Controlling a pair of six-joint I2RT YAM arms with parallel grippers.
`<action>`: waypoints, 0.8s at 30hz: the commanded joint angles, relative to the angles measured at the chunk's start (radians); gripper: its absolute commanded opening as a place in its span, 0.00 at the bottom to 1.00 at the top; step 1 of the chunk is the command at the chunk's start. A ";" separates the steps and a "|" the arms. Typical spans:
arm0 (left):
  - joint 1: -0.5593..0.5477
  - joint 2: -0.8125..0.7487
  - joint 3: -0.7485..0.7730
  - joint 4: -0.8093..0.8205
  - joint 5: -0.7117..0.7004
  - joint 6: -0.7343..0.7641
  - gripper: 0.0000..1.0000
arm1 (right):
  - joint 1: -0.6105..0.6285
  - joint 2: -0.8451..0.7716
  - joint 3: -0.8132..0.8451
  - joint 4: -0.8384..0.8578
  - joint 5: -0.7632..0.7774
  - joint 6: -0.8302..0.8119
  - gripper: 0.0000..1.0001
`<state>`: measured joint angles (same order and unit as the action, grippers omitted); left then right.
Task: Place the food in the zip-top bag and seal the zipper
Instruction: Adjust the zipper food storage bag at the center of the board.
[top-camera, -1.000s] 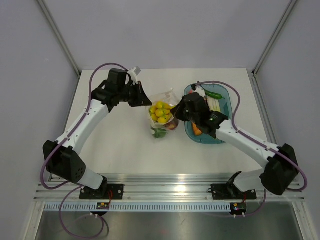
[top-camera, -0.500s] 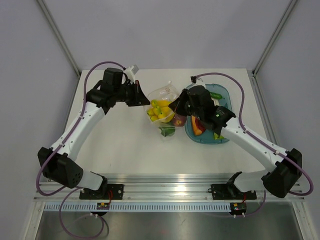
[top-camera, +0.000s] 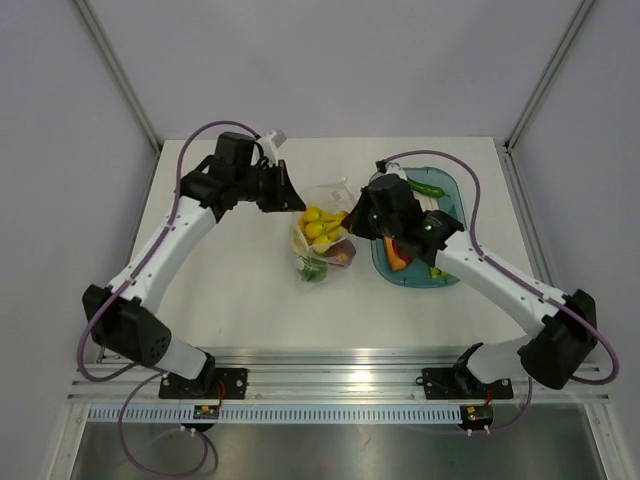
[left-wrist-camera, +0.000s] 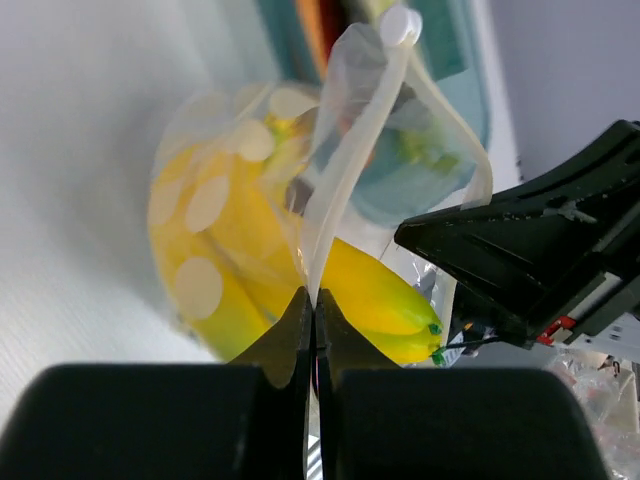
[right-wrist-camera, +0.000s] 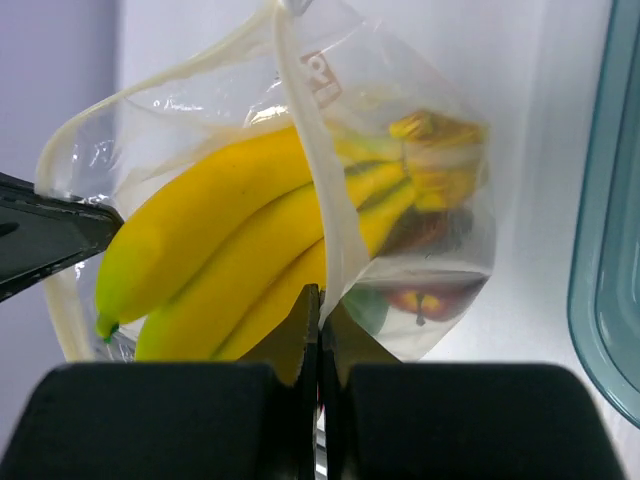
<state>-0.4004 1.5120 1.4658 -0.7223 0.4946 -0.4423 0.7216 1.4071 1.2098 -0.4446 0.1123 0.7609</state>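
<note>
The zip-top bag (top-camera: 322, 238) hangs between my two grippers over the table, its mouth held open. Inside it lie a yellow banana bunch (top-camera: 320, 222) (left-wrist-camera: 240, 230) (right-wrist-camera: 220, 250), a green round fruit (top-camera: 312, 268) (right-wrist-camera: 371, 306) and a dark red apple (top-camera: 342, 255) (right-wrist-camera: 430, 300). My left gripper (top-camera: 300, 200) (left-wrist-camera: 312, 300) is shut on the zipper (left-wrist-camera: 350, 150) at the bag's left side. Pinching the zipper (right-wrist-camera: 310, 150) on the opposite side is my right gripper (top-camera: 350, 218) (right-wrist-camera: 320, 300), also shut.
The teal tray (top-camera: 452, 185) (right-wrist-camera: 600, 250) sits right of the bag, under my right arm. It holds a green pepper (top-camera: 428, 187), an orange piece (top-camera: 395, 255) and other food. White table surface lies left of and in front of the bag.
The bag's lower end with the green fruit and apple has swung left. My left gripper has shifted slightly right. Both grippers have kept their hold on the bag's mouth.
</note>
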 joint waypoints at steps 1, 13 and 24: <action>-0.005 -0.142 0.087 0.038 0.055 -0.007 0.00 | -0.001 -0.112 0.088 0.023 0.030 -0.029 0.00; -0.012 0.033 0.011 -0.011 0.032 0.016 0.00 | -0.001 0.118 0.039 -0.003 -0.030 -0.038 0.00; -0.012 -0.053 0.150 -0.013 0.048 -0.010 0.00 | -0.001 -0.028 0.119 -0.019 0.064 -0.064 0.00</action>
<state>-0.4084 1.4395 1.6611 -0.7589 0.5144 -0.4427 0.7208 1.3609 1.3582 -0.4755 0.1253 0.7105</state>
